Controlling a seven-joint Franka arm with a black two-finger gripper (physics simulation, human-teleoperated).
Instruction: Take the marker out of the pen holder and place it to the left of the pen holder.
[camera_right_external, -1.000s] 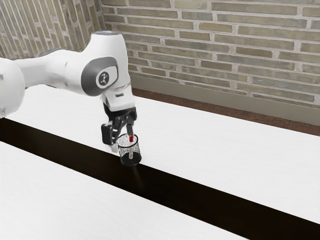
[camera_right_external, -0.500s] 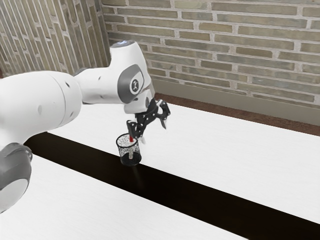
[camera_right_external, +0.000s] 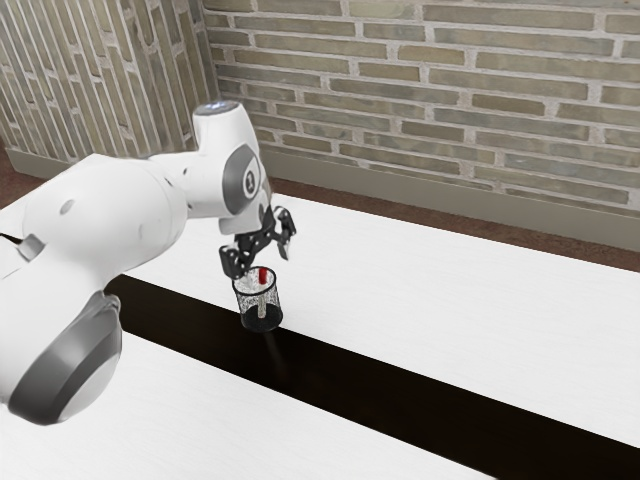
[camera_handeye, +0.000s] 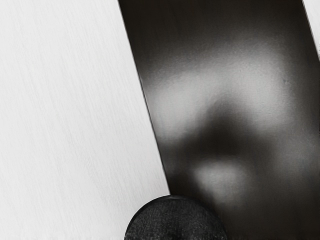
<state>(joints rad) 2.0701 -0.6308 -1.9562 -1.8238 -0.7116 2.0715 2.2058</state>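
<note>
Clearly the likeliest trouble is a bumped holder (camera_right_external: 242, 295). The claw (camera_right_external: 263, 265) is open and empty, its two fingers spread wide, and in the exterior view the one on the view's left stands very near the rim. If the hand descends without shifting, that finger could land on the rim and tip the holder, or come down outside it, so that closing pinches mesh along with the marker (camera_right_external: 263, 276). The claw's tilt (one finger hangs lower than the other) adds another risk: an uneven squeeze could push the marker sideways or let it slip as it rises. Once free, it might roll if released too high above the surface (camera_right_external: 450, 300).

Compared with half a second ago, the claw sits farther toward the exterior view's left, with the marker's red end now appearing between and below its fingers rather than beside one fingertip. The arm is bent differently too. Holder and marker look unchanged: the holder upright on the dark strip (camera_right_external: 400, 385), the marker standing inside it.
</note>
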